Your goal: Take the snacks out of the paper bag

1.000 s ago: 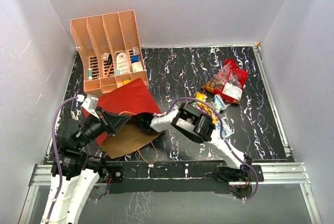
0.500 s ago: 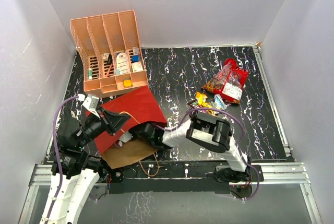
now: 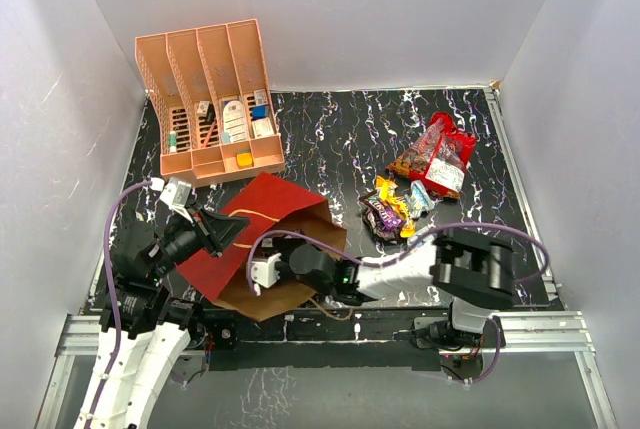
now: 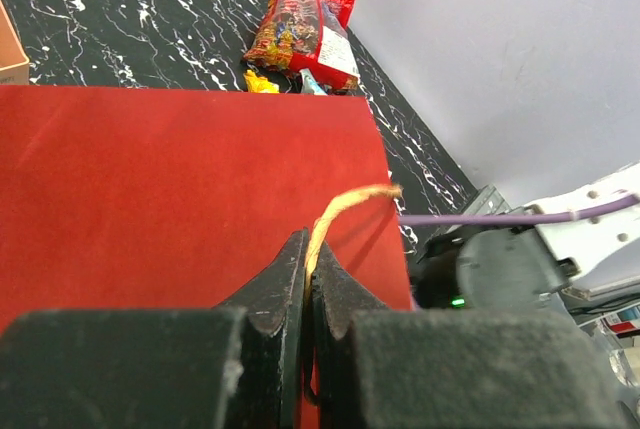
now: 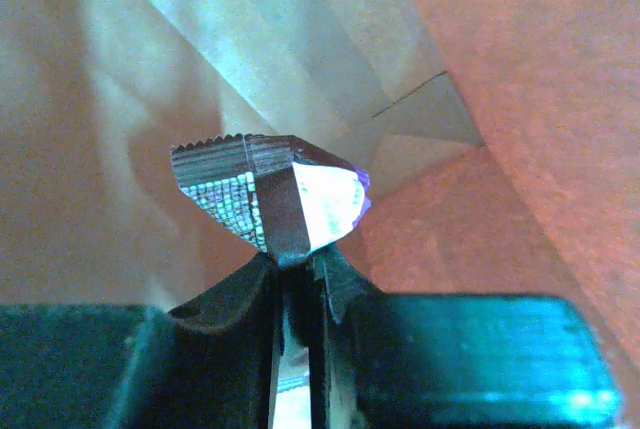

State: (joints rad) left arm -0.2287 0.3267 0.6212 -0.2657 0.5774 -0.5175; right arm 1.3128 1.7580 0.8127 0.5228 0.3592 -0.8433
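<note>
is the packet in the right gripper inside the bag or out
Inside: the right wrist view shows the packet pinched in the right gripper, brown walls of the bag all round.

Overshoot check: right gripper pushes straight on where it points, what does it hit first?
The right gripper, shut on a packet, faces the creased brown inner wall of the paper bag: likely first contact, depth unclear.

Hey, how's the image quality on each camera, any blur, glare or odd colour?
Top external: even, sharp, soft shadows only. Left wrist: near jaws blurred, handle and paper bag crisp. Right wrist: dim, blue-green-tinted inside the bag, glare on the shiny packet, jaws dark and soft.
</note>
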